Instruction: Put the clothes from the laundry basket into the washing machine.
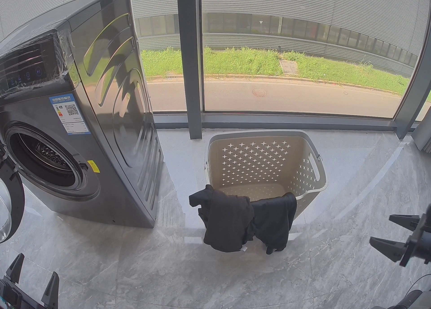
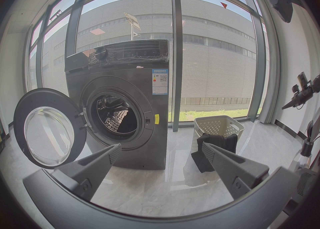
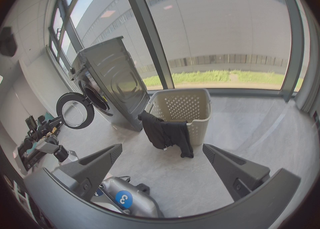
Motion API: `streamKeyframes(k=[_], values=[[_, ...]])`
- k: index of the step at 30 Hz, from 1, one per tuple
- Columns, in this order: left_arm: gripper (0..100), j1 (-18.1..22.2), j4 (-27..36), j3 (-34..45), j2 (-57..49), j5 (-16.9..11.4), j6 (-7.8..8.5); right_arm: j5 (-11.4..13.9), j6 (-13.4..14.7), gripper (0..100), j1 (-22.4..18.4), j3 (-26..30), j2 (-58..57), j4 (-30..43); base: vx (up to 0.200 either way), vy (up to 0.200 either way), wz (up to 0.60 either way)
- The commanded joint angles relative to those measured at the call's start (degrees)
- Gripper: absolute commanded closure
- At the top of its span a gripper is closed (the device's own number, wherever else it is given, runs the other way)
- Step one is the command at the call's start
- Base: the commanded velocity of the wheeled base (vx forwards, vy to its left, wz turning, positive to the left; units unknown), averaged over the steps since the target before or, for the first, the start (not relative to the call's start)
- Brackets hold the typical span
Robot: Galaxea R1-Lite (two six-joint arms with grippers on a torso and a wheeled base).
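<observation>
step: 1st grab | black garment (image 1: 244, 222) draped over near rim of laundry basket (image 1: 316, 175), hanging outside | L tool (image 1: 36, 267) & R tool (image 1: 381, 230) both spread, empty, well apart from it | washer (image 1: 112, 99) door (image 2: 50, 128) open | tip: pinch bunched fabric at rim, lift clear before drum

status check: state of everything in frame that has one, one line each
washer: upright on the floor
door: swung wide open
basket: upright on the floor beside the washer
clothes: draped over the basket's near rim, hanging outside
left gripper: open, empty
right gripper: open, empty
</observation>
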Motion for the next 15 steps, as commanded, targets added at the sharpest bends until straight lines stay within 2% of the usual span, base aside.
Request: streamKeyframes(k=[1,2,3,4,6,8,10,15], values=[[0,-0.01,-0.08,0.92,-0.93,0.02,-0.31,1.90,6.50,0,7.04,1.43,33.42,-17.28,0.000,0.000,0.00],[0,-0.01,-0.08,0.92,-0.93,0.02,-0.40,1.55,5.98,0,7.21,1.86,37.29,-21.32,0.000,0.000,0.00],[0,-0.01,-0.08,0.84,-0.93,0.02,-0.40,1.55,5.98,0,7.21,1.95,37.73,-21.76,0.000,0.000,0.00],[0,-0.01,-0.08,0.92,-0.93,0.02,-0.22,0.59,5.45,0,7.65,2.39,42.47,-26.25,0.000,0.000,0.00],[0,-0.01,-0.08,0.84,-0.93,0.02,-0.31,-0.82,5.45,0,8.27,2.57,45.64,-29.15,0.000,0.000,0.00],[0,-0.01,-0.08,0.84,-0.93,0.02,-0.31,-4.34,5.45,0,9.41,2.66,51.79,-34.77,0.000,0.000,0.00],[0,-0.01,-0.08,0.92,-0.93,0.02,-0.40,-5.65,5.54,0,9.94,2.57,55.39,-38.20,0.000,0.000,0.00],[0,-0.01,-0.08,0.92,-0.93,0.02,-0.31,-6.27,6.06,0,10.73,1.60,60.40,-43.38,0.000,0.000,0.00]])
